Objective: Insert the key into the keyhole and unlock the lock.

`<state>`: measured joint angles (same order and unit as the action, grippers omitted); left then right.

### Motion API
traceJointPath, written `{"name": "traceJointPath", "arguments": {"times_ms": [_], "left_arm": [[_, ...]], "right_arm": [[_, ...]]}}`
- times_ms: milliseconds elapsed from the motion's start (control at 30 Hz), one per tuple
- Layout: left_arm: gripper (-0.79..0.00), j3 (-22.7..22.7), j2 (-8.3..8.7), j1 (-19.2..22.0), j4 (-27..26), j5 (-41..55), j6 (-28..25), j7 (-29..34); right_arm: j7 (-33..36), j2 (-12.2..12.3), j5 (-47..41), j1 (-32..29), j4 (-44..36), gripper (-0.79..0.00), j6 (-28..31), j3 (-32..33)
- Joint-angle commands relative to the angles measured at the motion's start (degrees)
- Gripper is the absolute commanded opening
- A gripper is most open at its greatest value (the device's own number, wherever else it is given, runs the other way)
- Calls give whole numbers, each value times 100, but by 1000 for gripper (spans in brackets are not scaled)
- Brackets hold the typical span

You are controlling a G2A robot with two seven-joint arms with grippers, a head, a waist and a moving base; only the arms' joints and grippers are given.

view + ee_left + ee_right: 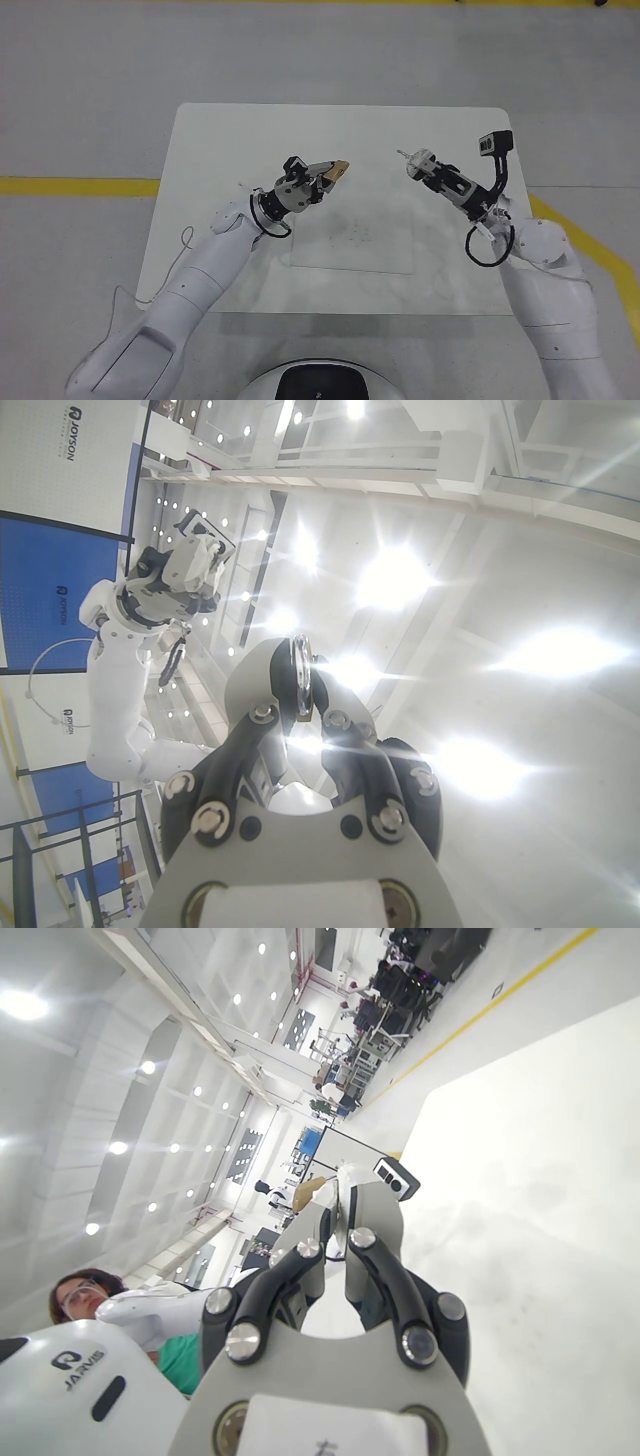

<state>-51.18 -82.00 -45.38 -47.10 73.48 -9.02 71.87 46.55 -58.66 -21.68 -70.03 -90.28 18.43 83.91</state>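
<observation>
Brass lock (339, 166), clamped in the left end effector (323, 173), faces the key (403, 154) (it looks white-wrapped) pinched in the right end effector (416, 161), presumably to align insertion

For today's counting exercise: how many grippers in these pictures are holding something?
2. The left gripper is shut on the brass padlock above the table's middle; the right gripper holds the key, facing it across a gap.
</observation>
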Motion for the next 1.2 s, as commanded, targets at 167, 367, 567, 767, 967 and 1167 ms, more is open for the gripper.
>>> {"name": "traceJointPath", "arguments": {"times_ms": [167,367,567,767,967,1167], "left_arm": [[-785,0,0,0,0,0,0,0],[-785,9,-11,-198,-452,-185,333,-397],[-785,97,-34,-30,-471,-974,204,-931],[-785,186,-117,56,-397,-1206,177,-1084],[-785,214,-176,120,-278,-1438,74,-1172],[-785,183,-170,181,-328,-1887,-42,-1295]], "right_arm": [[516,38,-795,-214,-334,-785,-518,252],[516,38,-795,-214,-334,-785,-518,252],[121,52,-744,-429,-494,-785,-878,428],[-60,89,-1057,-775,-1244,-785,-2743,536],[-287,133,-799,-1093,-1967,-785,-3597,625],[-401,139,-665,-1116,-2180,-785,-3791,523]]}}
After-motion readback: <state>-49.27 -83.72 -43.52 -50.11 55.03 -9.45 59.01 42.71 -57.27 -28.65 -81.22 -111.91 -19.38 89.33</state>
